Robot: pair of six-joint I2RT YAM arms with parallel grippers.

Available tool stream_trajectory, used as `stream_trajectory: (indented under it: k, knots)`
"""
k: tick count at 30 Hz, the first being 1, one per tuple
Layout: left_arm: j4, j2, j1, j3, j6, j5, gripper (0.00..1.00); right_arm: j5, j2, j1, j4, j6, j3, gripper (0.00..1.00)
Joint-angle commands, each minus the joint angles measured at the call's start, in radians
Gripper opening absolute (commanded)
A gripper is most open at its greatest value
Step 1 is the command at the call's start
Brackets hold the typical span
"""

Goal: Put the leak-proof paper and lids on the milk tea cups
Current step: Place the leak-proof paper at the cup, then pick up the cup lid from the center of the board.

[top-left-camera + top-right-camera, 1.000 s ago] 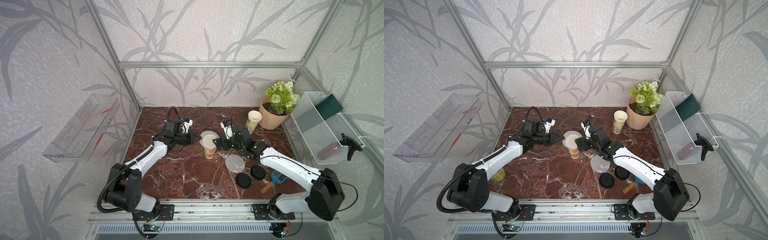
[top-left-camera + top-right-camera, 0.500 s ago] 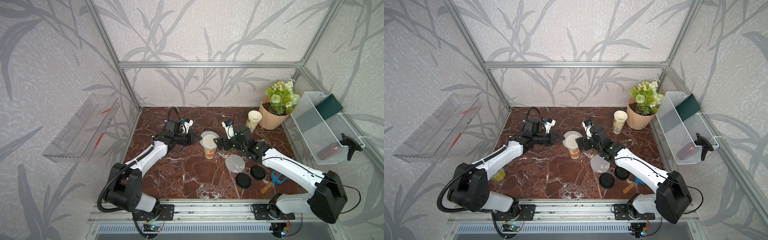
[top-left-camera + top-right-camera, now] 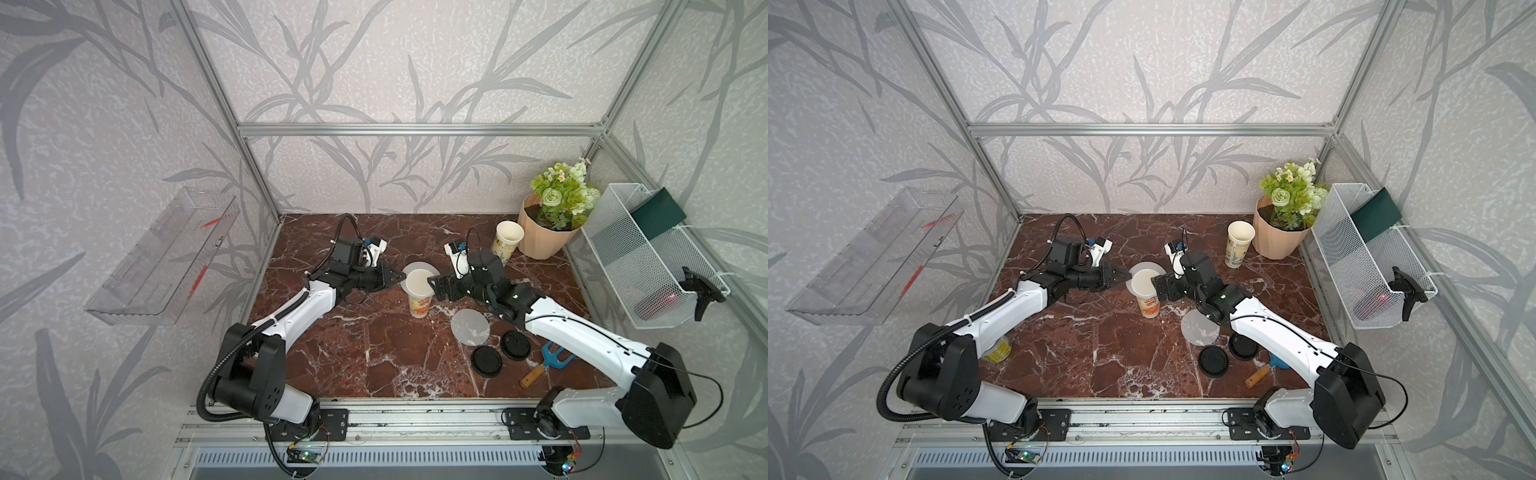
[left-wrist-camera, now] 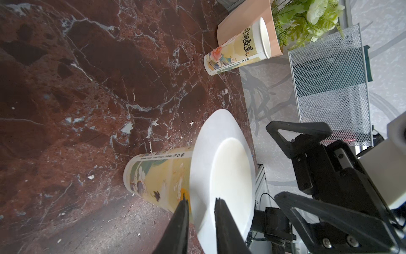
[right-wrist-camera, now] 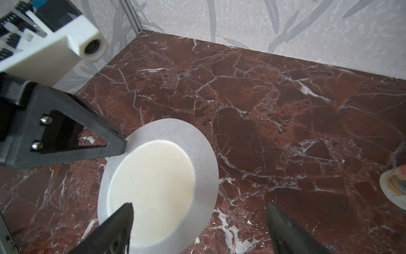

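Translucent paper point(image 4: 204, 154) rests on the cup point(image 4: 158, 176). The left tool point(image 4: 201, 202) stands slightly parted around its edge; the right tool point(image 5: 200, 207) spreads wide, empty.

- Centre cup point(image 3: 420, 305): a tall tapered paper cup with orange-yellow print, standing upright in the middle of both top views.
- Covering disc point(image 3: 415, 276): thin, whitish and translucent. It lies across that cup's mouth off-centre, overhanging most toward the upper left of the frame, and the cream inside shows through it.
- Loose disc point(image 3: 470, 327): the same kind, flat on the marble, lower right of the centre cup and well apart from it.
- Open cup point(image 3: 507, 245): upright and uncovered, with greenish print, upper right of centre.
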Motion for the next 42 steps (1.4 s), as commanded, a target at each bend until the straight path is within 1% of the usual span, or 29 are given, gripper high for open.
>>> stream_trajectory:
  k: [1,6,7,8,9,10,12,13,14,16,18,19,20,21,22,24,26,28,31,35,40,42]
  knots:
    - [-0.007,-0.013,0.011,0.026,0.01,0.009,0.3,0.009,-0.031,0.002,-0.013,-0.01,-0.001,0.95]
    - [-0.014,-0.025,0.025,0.023,0.01,0.005,0.45,0.02,-0.04,0.001,-0.044,-0.01,0.018,0.94]
    - [-0.016,-0.029,0.028,0.023,0.01,0.005,0.52,0.025,-0.043,0.002,-0.057,-0.01,0.024,0.95]
    - [-0.016,-0.032,0.031,0.022,0.009,0.007,0.66,0.03,-0.049,0.001,-0.081,-0.009,0.033,0.95]
    - [-0.018,-0.037,0.034,0.02,0.01,0.009,0.73,0.037,-0.058,0.002,-0.112,-0.01,0.042,0.95]
    - [-0.018,-0.042,0.037,0.018,0.011,0.007,0.74,0.055,-0.073,0.002,-0.146,-0.007,0.047,0.96]
    - [-0.013,-0.059,0.046,0.007,0.009,0.003,0.79,0.107,-0.135,0.004,-0.211,0.007,0.025,0.99]
    - [-0.012,-0.068,0.05,0.001,0.009,0.001,0.82,0.115,-0.17,0.004,-0.241,0.011,0.005,0.99]
    - [-0.009,-0.078,0.058,-0.008,0.006,-0.001,0.89,0.146,-0.214,0.004,-0.277,0.03,-0.027,0.99]
    - [-0.004,-0.101,0.069,-0.024,0.004,-0.015,0.99,0.156,-0.306,0.01,-0.328,0.069,-0.104,0.99]
    - [0.002,-0.129,0.077,-0.042,0.005,-0.053,0.99,0.168,-0.401,0.031,-0.371,0.119,-0.202,0.99]
    - [-0.002,-0.141,0.078,-0.049,0.009,-0.077,0.99,0.199,-0.423,0.046,-0.414,0.158,-0.228,0.99]
    - [-0.018,-0.156,0.08,-0.052,0.018,-0.105,0.99,0.265,-0.432,0.075,-0.481,0.201,-0.246,0.99]
    - [-0.036,-0.171,0.082,-0.055,0.033,-0.133,0.99,0.338,-0.429,0.113,-0.549,0.247,-0.255,0.99]
    - [-0.048,-0.186,0.082,-0.057,0.045,-0.155,0.99,0.376,-0.419,0.145,-0.597,0.285,-0.26,0.99]
    - [-0.07,-0.218,0.082,-0.065,0.069,-0.198,0.99,0.408,-0.403,0.193,-0.68,0.369,-0.272,1.0]
    - [-0.081,-0.248,0.082,-0.075,0.081,-0.226,0.99,0.425,-0.394,0.224,-0.714,0.445,-0.306,0.99]
    - [-0.079,-0.272,0.082,-0.087,0.092,-0.243,0.99,0.41,-0.391,0.234,-0.684,0.486,-0.357,0.98]
    - [-0.087,-0.291,0.082,-0.1,0.112,-0.267,0.99,0.346,-0.384,0.235,-0.609,0.51,-0.43,0.96]
    - [-0.089,-0.299,0.082,-0.103,0.133,-0.28,0.99,0.274,-0.388,0.235,-0.441,0.514,-0.528,0.96]
    - [-0.092,-0.314,0.082,-0.11,0.148,-0.286,0.99,0.27,-0.372,0.235,-0.386,0.55,-0.57,0.94]
    - [-0.09,-0.325,0.082,-0.119,0.153,-0.3,0.99,0.268,-0.368,0.235,-0.366,0.557,-0.581,0.91]
